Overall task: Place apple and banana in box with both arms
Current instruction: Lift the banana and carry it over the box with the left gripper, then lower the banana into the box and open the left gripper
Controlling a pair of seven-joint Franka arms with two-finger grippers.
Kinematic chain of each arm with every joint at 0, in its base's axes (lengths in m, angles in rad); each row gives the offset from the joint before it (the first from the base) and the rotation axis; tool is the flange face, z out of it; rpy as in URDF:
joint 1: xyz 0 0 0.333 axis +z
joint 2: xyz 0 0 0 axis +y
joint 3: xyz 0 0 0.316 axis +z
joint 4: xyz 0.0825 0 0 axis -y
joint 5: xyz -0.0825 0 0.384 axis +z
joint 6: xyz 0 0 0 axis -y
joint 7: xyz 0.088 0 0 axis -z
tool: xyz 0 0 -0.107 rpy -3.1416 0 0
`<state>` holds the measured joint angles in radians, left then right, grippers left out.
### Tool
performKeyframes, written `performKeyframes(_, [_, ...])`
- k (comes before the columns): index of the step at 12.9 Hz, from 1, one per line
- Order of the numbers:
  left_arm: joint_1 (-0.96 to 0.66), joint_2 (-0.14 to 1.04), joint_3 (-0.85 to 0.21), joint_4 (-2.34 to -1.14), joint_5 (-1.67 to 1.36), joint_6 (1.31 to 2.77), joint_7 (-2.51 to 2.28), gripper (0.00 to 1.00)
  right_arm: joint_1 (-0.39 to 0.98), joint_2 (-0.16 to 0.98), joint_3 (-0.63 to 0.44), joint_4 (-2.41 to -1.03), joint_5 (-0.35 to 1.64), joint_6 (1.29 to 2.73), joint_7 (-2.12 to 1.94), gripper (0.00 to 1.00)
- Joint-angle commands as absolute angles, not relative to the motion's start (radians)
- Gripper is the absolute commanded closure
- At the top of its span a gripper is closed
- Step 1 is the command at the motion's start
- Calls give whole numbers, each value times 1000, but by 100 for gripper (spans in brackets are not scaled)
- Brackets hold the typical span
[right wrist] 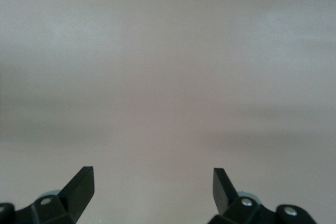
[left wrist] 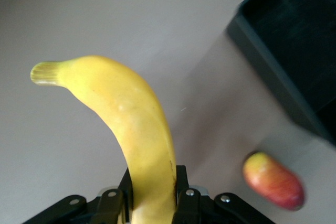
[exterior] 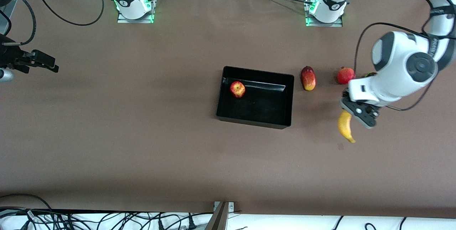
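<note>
While the left hand pinches the long curved yellow banana by one end, the fruit points out past the fingers, over the brown surface toward the front camera's side, at about four o'clock from the shallow glossy black open-top plastic box. Whether the banana's free end touches the surface cannot be told. In the left wrist view the two black fingers press against the banana on both sides, its greenish stem tip pointing away from the hand; the box corner and the elongated red-yellow mango show past it.

The box sits near the middle of the surface. Inside it, in the corner at about ten o'clock of its floor, farthest from the front camera and toward the right arm's end, rests the small round red apple with yellowish patches.

Just beside the box, at its two o'clock, the mango lies on the surface. Next, at three o'clock from the mango and partly hidden by the left arm's white wrist, stands the round evenly red pomegranate.

The right hand waits well apart from the fruit, at nine o'clock from the box, over the right arm's end of the surface. Its fingers are spread wide with nothing between them, and only bare surface shows beneath.
</note>
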<state>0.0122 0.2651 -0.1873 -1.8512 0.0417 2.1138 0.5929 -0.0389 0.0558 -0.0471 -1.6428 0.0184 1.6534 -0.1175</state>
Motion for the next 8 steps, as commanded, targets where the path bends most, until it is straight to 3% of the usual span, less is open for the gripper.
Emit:
performKeyframes(1, [-119, 264, -172, -1882, 21, 2121, 420, 100, -55, 60, -35, -1626, 35, 1638, -109, 0])
performKeyframes(8, [-379, 423, -184, -1881, 23, 2238, 35, 100, -55, 60, -35, -1626, 35, 1638, -109, 0])
